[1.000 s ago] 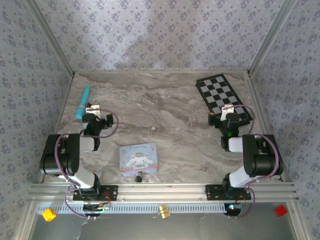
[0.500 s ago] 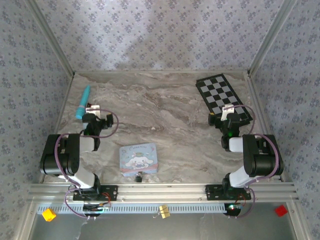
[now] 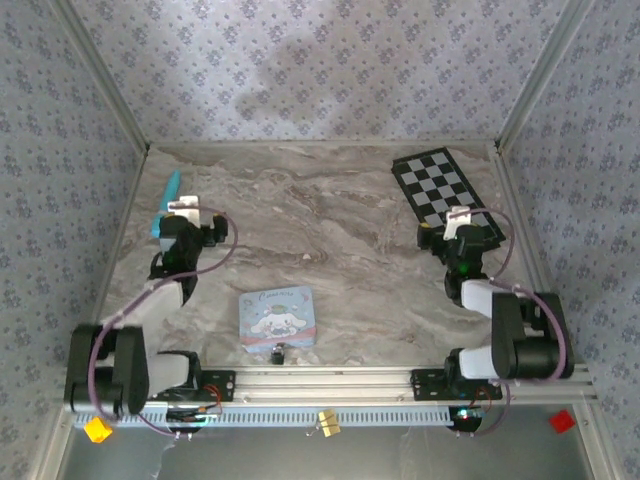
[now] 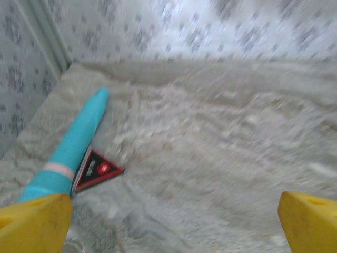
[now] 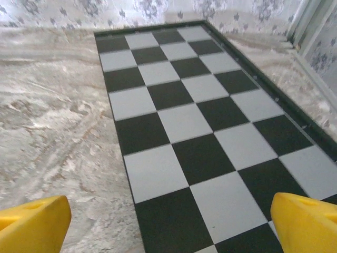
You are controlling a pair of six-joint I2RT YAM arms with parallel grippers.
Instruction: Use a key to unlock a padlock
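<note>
The padlock [image 3: 278, 352] is a tiny black body lying at the near edge of the table, just in front of the pale blue cartoon tin [image 3: 278, 316]. The key is out of view. My left gripper [image 3: 183, 220] hovers at the far left of the table, well away from the padlock. In the left wrist view the left gripper [image 4: 174, 226] is open, its yellow fingertips [image 4: 37, 224] wide apart over bare marble. My right gripper [image 3: 462, 230] sits at the near end of the checkerboard. In the right wrist view the right gripper [image 5: 168, 226] is open and empty above the squares.
A turquoise marker [image 4: 73, 142] lies by the left wall with a small red-and-black triangle piece [image 4: 97, 169] beside it. A black-and-white checkerboard [image 5: 200, 121] lies at the back right. Patterned walls and metal posts enclose the marble table [image 3: 340, 230].
The left arm has stretched forward and risen, carrying its gripper slightly farther toward the marker. The right arm has also risen a little. Both grippers stay open.
</note>
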